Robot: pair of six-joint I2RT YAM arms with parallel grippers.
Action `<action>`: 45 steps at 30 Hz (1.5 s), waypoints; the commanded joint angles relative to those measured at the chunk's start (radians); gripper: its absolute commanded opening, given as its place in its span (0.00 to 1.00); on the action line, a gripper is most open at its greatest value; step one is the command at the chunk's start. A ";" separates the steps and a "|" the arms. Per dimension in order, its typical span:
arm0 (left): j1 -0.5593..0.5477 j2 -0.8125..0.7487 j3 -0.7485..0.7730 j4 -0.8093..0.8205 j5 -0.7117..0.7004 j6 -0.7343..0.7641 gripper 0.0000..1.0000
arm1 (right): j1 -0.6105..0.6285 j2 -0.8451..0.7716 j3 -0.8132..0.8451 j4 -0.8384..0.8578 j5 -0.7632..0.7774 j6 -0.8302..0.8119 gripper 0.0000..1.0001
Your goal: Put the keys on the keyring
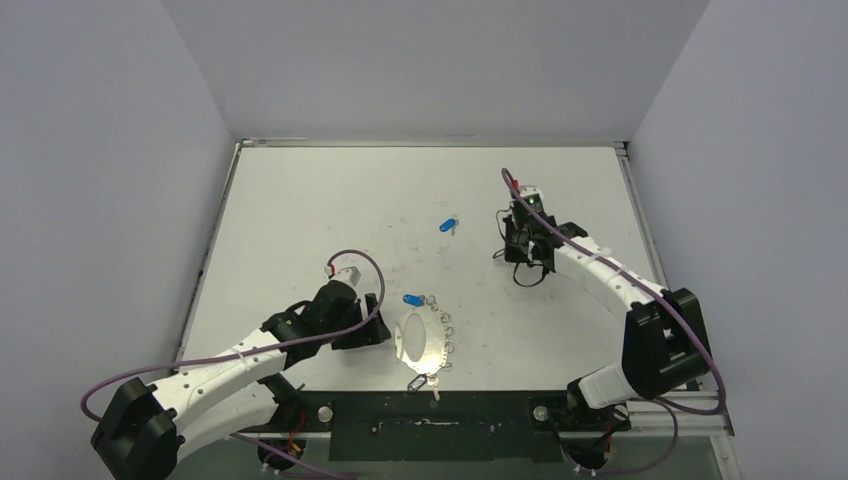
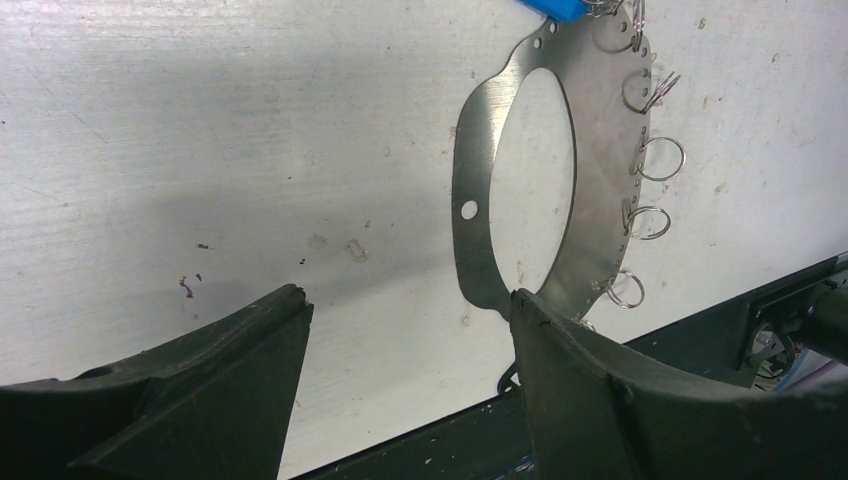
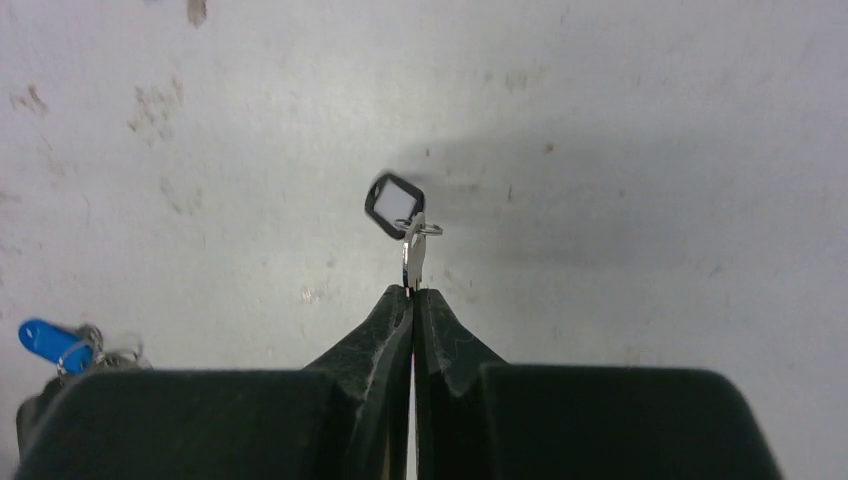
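Observation:
The keyring (image 1: 436, 345) lies flat near the table's front edge, with small loops (image 2: 660, 158) along its right side; it also shows in the left wrist view (image 2: 478, 150). A blue key (image 1: 412, 299) sits at its far end, and its tip shows in the left wrist view (image 2: 555, 8). Another blue key (image 1: 447, 224) lies loose mid-table. My left gripper (image 2: 410, 298) is open and empty just left of the keyring, with one finger (image 2: 600, 400) over its near end. My right gripper (image 3: 412, 292) is shut on the blade of a black-headed key (image 3: 395, 205).
A black clasp and a small key (image 1: 420, 384) lie at the keyring's near end by the dark front rail (image 1: 440, 425). The right arm (image 1: 600, 275) reaches across the right half of the table. Grey walls enclose the table on three sides.

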 commanded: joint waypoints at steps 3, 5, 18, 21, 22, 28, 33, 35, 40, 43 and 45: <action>0.005 0.036 0.017 0.100 0.056 0.023 0.71 | -0.007 -0.236 -0.247 0.002 -0.136 0.104 0.20; 0.004 0.058 0.021 0.122 0.072 0.027 0.71 | -0.002 -0.302 -0.310 0.004 -0.161 0.129 0.33; -0.025 0.242 0.105 0.296 0.150 0.027 0.62 | 0.043 -0.476 -0.479 0.077 -0.322 0.167 0.75; -0.046 0.303 0.145 0.351 0.147 0.020 0.60 | 0.078 -0.468 -0.510 0.144 -0.358 0.219 0.75; -0.053 0.324 0.160 0.357 0.142 0.020 0.59 | 0.095 -0.467 -0.518 0.161 -0.363 0.238 0.75; -0.080 0.439 0.239 0.334 0.115 0.035 0.55 | 0.234 -0.435 -0.575 0.285 -0.341 0.349 0.67; -0.099 0.446 0.258 0.299 0.079 0.052 0.53 | 0.294 -0.354 -0.596 0.408 -0.344 0.418 0.58; -0.102 0.427 0.250 0.291 0.068 0.060 0.53 | 0.311 -0.316 -0.593 0.450 -0.348 0.431 0.56; -0.105 0.358 0.216 0.294 0.044 0.065 0.52 | 0.353 -0.216 -0.577 0.555 -0.359 0.457 0.48; -0.107 0.306 0.186 0.302 0.027 0.070 0.51 | 0.376 -0.158 -0.560 0.602 -0.359 0.468 0.41; -0.104 0.263 0.164 0.305 0.021 0.072 0.51 | 0.394 -0.125 -0.546 0.632 -0.363 0.474 0.34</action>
